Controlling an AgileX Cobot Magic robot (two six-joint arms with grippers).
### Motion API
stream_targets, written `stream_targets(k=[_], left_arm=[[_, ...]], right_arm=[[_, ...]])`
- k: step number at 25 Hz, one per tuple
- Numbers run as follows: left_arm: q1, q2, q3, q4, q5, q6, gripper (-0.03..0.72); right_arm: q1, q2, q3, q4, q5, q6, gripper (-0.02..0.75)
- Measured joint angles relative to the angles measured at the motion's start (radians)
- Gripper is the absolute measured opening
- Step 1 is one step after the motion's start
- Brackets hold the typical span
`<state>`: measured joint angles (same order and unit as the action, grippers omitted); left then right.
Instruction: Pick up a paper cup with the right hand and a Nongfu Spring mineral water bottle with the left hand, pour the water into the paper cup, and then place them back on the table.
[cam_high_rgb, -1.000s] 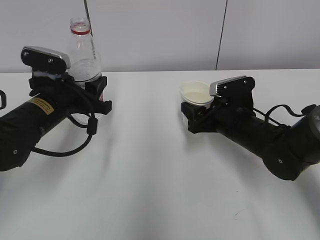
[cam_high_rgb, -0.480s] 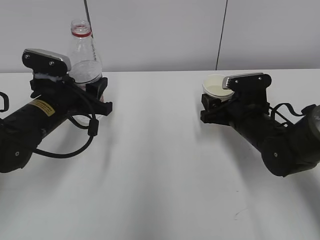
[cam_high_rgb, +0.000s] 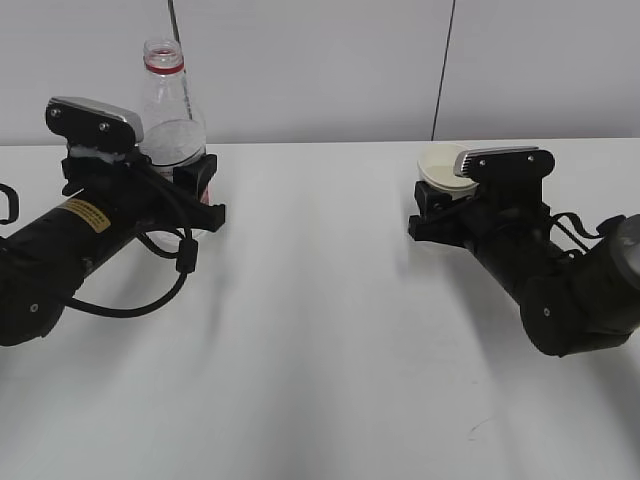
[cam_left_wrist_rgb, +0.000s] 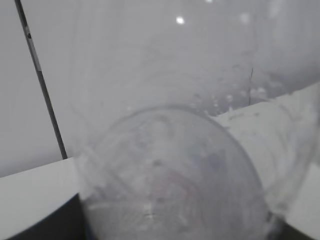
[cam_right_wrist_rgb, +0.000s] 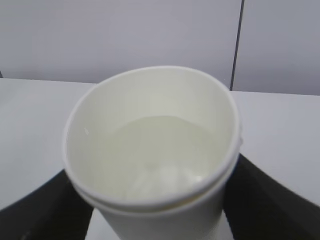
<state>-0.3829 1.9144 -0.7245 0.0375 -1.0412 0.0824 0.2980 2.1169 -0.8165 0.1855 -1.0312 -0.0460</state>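
Observation:
The clear water bottle (cam_high_rgb: 170, 110), with a red neck ring and no cap, stands upright at the far left. My left gripper (cam_high_rgb: 205, 190) is shut on its lower half. The bottle's wall (cam_left_wrist_rgb: 170, 170) fills the left wrist view and dark fingers show at both bottom corners. The paper cup (cam_high_rgb: 441, 164) is at the far right, held upright in my right gripper (cam_high_rgb: 424, 211). In the right wrist view the cup (cam_right_wrist_rgb: 150, 150) has water in it, with black fingers (cam_right_wrist_rgb: 40, 210) against both sides. I cannot tell whether the cup's base touches the table.
The white table (cam_high_rgb: 310, 330) stretches between the two arms. It has a small dark scuff mark (cam_high_rgb: 478, 426) at the front right. A grey wall with a dark vertical seam (cam_high_rgb: 443, 60) stands behind the table.
My right gripper has carried the cup to the right and a little away from the middle. The left arm and bottle have barely moved.

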Motion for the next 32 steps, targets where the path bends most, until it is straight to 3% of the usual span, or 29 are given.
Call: stream_targets(k=[32], left_arm=[[0.0,0.0,0.0,0.0,-0.001,0.0,0.34]], right_arm=[[0.0,0.141,-0.062,0.008,-0.068,0.029,0.537]])
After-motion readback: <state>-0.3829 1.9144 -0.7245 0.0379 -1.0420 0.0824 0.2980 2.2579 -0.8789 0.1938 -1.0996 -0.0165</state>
